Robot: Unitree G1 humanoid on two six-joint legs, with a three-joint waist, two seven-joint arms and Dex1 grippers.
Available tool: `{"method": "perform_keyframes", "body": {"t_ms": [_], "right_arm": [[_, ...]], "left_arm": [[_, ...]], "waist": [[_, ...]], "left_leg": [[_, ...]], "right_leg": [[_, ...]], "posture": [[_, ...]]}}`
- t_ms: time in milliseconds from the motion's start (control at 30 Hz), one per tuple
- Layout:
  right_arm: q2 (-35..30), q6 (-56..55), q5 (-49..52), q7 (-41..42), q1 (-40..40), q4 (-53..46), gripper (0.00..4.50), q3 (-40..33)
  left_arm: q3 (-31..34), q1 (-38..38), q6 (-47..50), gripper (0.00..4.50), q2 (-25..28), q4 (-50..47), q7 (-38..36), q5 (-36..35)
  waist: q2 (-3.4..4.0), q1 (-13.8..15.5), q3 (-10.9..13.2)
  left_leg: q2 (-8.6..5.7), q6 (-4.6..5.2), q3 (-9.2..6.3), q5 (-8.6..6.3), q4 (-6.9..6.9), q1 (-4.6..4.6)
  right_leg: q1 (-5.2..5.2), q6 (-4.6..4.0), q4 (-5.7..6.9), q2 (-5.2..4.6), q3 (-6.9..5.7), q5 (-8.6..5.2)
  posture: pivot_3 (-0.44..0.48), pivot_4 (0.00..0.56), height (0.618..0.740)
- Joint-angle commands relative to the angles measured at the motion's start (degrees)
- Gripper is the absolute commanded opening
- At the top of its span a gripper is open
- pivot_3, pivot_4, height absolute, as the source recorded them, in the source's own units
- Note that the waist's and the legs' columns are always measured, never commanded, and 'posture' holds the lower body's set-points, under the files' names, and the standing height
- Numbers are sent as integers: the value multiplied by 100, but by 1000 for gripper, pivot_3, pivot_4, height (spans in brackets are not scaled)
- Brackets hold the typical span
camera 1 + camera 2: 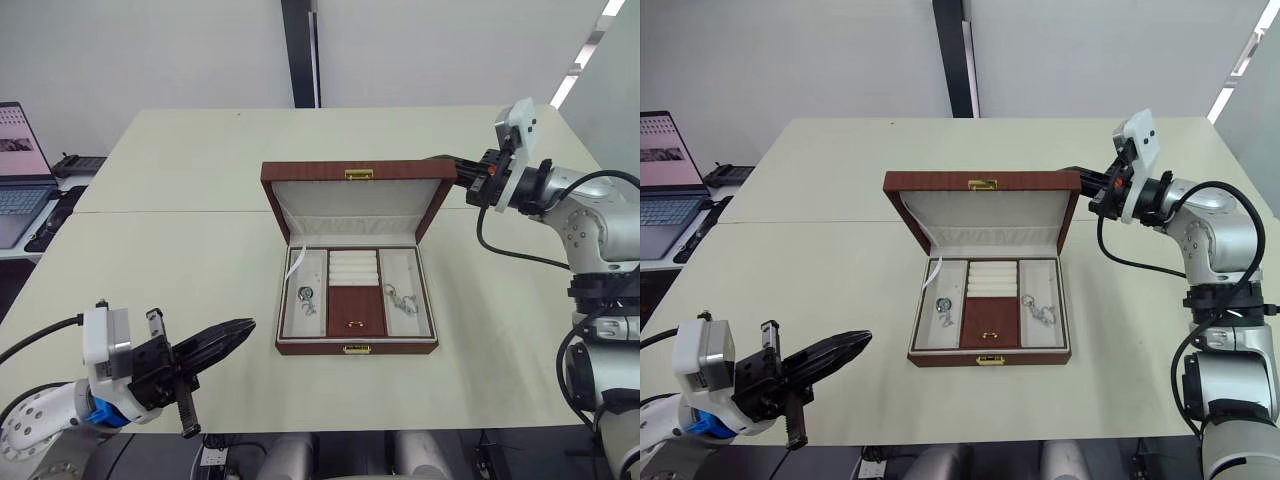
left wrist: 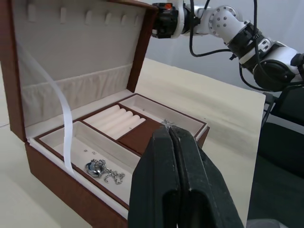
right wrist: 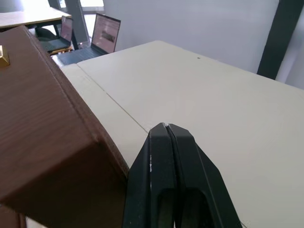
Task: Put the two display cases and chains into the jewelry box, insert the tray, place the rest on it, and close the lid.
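Note:
The jewelry box [image 1: 356, 347] stands open mid-table, its lid [image 1: 355, 205] raised and leaning forward. The tray [image 1: 356, 310] sits inside it. One silvery trinket [image 1: 307, 297] lies in the tray's left compartment and another [image 1: 402, 297] in the right one. My right gripper [image 1: 445, 162] is shut and empty, its tips against the lid's upper right corner from behind; the right wrist view shows the lid's brown outside [image 3: 47, 142] beside the fingers [image 3: 164, 142]. My left gripper [image 1: 240, 330] hovers shut and empty near the table's front left, pointing at the box. The display cases and chains are hidden.
A white ribbon [image 1: 294, 262] hangs from the lid into the box's left side. An open laptop [image 1: 20, 170] and dark gadgets [image 1: 75, 163] sit on a desk at the far left. A seam [image 1: 170, 211] runs across the cream table behind the box.

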Motion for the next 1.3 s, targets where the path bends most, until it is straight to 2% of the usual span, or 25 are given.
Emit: {"method": "perform_keyframes", "body": {"t_ms": [33,300,600,833,1000,1167,1300], "right_arm": [[-411,299,408,396,138,-670,10,-188],[-1418,870,1022,1157,496,-1393,10,-269],[-1566,560,994,925,843,-1686,10,-464],[-1417,-539,413,66,1728,-1762,10,-1224],[-1301,-1780,-488,-614,2810,-1754,10,-1856],[-1013,-2674,-1024,-926,4220,-1836,10,-2329],[-754,-3012,-1288,-1450,4639,-1643,10,-2575]], "left_arm": [[425,115,70,0,154,4,-21,-213],[703,-41,264,0,415,149,35,-342],[776,-383,582,0,628,323,390,-360],[562,-1463,691,0,903,1351,1659,906],[305,-2018,920,0,977,2042,2510,1784],[-120,-2192,401,0,826,2433,2651,2606],[-284,-1915,-128,0,592,2716,2485,2982]], "waist": [[1,2,1],[5,9,5],[5,14,6],[1,55,8],[0,53,8],[-1,104,7],[3,44,7]], "left_leg": [[2,0,-1,0,1,-3],[-2,3,2,-2,1,-7],[-2,2,1,-1,1,-8],[-23,1,-1,0,3,-9],[-23,0,2,0,1,-12],[-23,-1,5,0,4,-15],[-22,-1,12,0,0,-8]], "right_leg": [[-3,0,-2,-2,0,0],[-4,0,-3,0,-6,0],[-5,0,-4,0,-6,0],[-4,1,-1,1,-7,1],[-13,2,0,0,-3,1],[-17,2,5,0,0,1],[-19,2,9,2,7,1]], "posture": [[0,150,740],[0,150,740],[0,150,740],[0,150,740],[0,150,740],[0,150,740],[0,150,740]]}}
